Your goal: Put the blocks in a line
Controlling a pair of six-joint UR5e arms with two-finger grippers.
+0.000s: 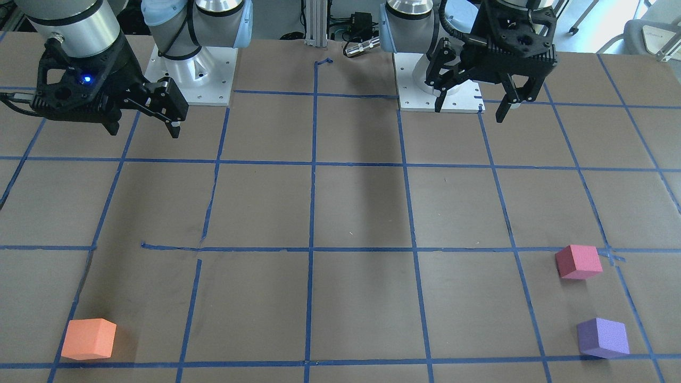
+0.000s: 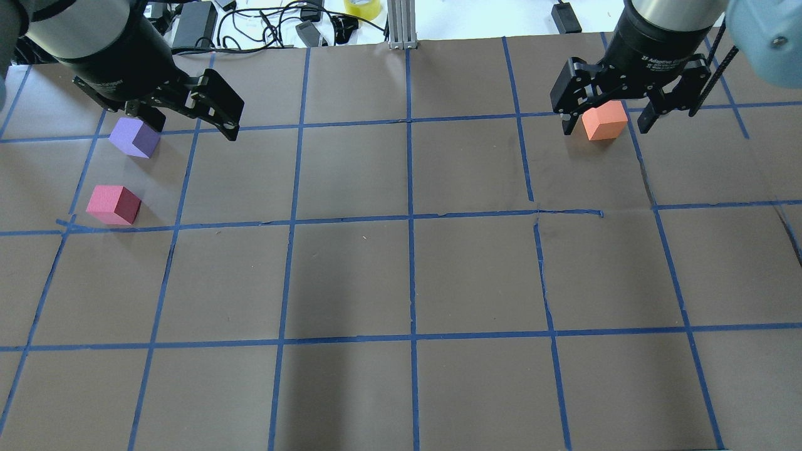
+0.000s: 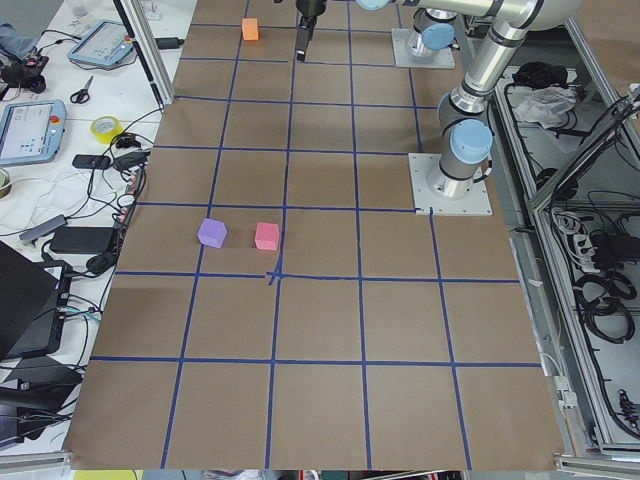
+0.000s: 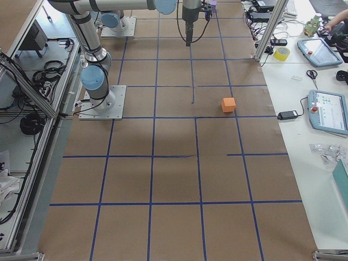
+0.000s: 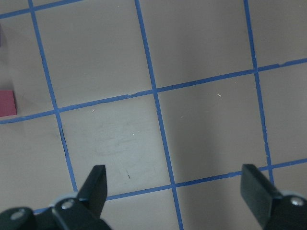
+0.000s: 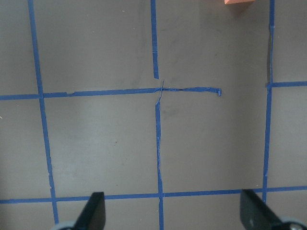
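Three foam blocks lie apart on the brown table. The orange block (image 1: pixel 89 339) (image 2: pixel 604 120) is on my right side at the far edge. The pink-red block (image 1: pixel 578 261) (image 2: pixel 113 205) and the purple block (image 1: pixel 603 338) (image 2: pixel 135 138) sit close together on my far left. My left gripper (image 1: pixel 471 109) (image 5: pixel 173 175) is open and empty, held high above the table, with the pink-red block at its wrist view's left edge (image 5: pixel 6 103). My right gripper (image 1: pixel 143 127) (image 6: pixel 171 197) is open and empty, also raised, with the orange block at the top edge (image 6: pixel 238 2).
Blue tape lines (image 2: pixel 410 219) form a grid on the table. Two white arm base plates (image 1: pixel 194 74) (image 1: pixel 441 85) stand at the robot's side. An aluminium post (image 2: pixel 401 25), cables and a yellow tape roll (image 2: pixel 362 7) lie beyond the far edge.
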